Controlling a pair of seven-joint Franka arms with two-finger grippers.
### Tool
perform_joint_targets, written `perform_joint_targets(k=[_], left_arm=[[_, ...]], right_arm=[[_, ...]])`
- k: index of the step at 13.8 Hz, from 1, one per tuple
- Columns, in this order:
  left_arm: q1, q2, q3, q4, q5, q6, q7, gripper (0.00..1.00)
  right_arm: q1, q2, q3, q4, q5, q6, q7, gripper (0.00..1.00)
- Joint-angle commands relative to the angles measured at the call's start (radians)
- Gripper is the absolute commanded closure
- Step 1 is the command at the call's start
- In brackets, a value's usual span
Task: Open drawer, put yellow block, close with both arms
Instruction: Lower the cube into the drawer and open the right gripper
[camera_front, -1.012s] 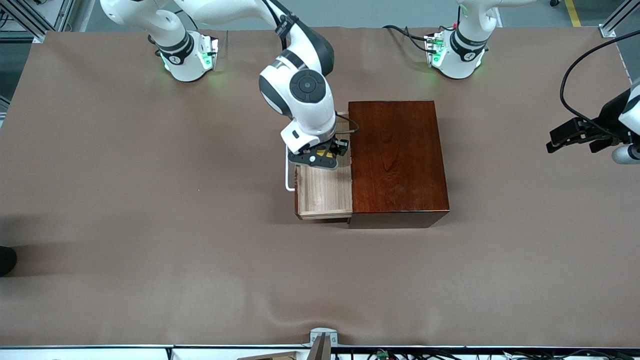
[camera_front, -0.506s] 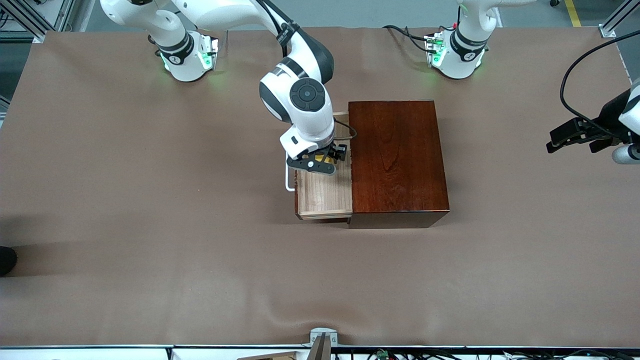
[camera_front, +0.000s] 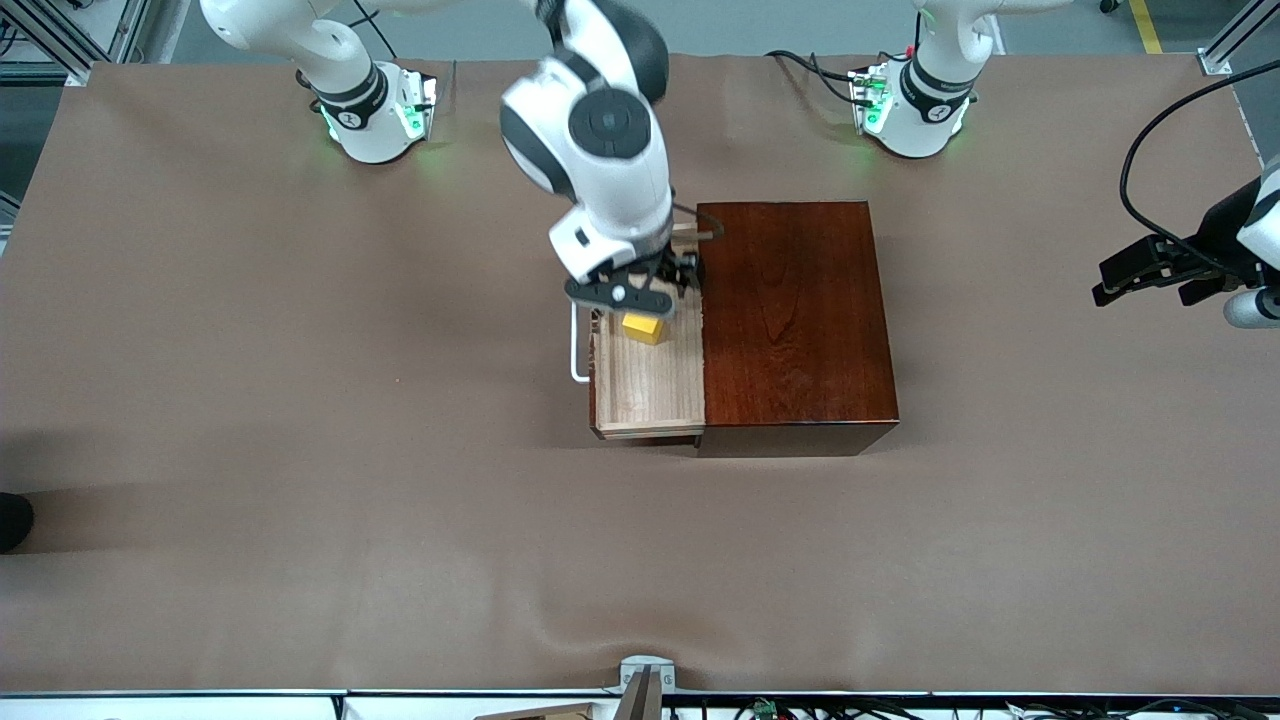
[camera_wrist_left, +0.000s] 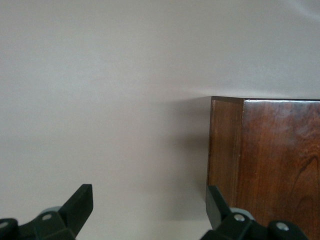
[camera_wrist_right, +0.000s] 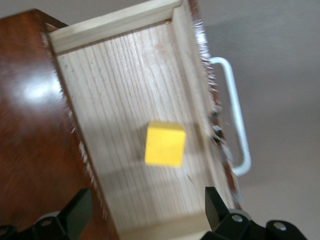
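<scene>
The drawer stands pulled out of the dark reddish-brown box, toward the right arm's end of the table. Its white handle shows at its front. The yellow block lies loose on the drawer's pale wood floor, also seen as a yellow block in the right wrist view. My right gripper hangs over the block, open, its fingers apart from it; in its own view the right gripper holds nothing. My left gripper waits open at the left arm's end of the table, and the left gripper looks at the box's corner.
The brown table cover spreads around the box. Both arm bases stand along the edge farthest from the front camera. A small metal bracket sits at the edge nearest it.
My right gripper opened, let go of the yellow block and rose. The block now lies uncovered on the drawer floor. The left arm has not moved.
</scene>
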Motion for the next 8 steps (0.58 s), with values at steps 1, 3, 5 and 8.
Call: perform_joint_targets(k=[1, 3, 5, 8], left_arm=[[-0.006, 0.012, -0.004, 0.023, -0.002, -0.016, 0.014, 0.0], [-0.014, 0.013, -0.007, 0.023, 0.0, -0.016, 0.008, 0.0], [-0.018, 0.042, -0.014, 0.023, -0.011, -0.016, 0.002, 0.0], [-0.051, 0.069, -0.053, 0.021, -0.052, -0.016, -0.195, 0.0]], right_arm=[[-0.019, -0.079, -0.007, 0.054, 0.006, -0.116, 0.006, 0.0], [-0.089, -0.167, -0.003, 0.044, 0.005, -0.149, -0.018, 0.0], [-0.143, -0.218, -0.007, 0.042, -0.009, -0.247, -0.136, 0.0], [-0.281, -0.313, -0.012, -0.008, -0.021, -0.308, -0.274, 0.0]])
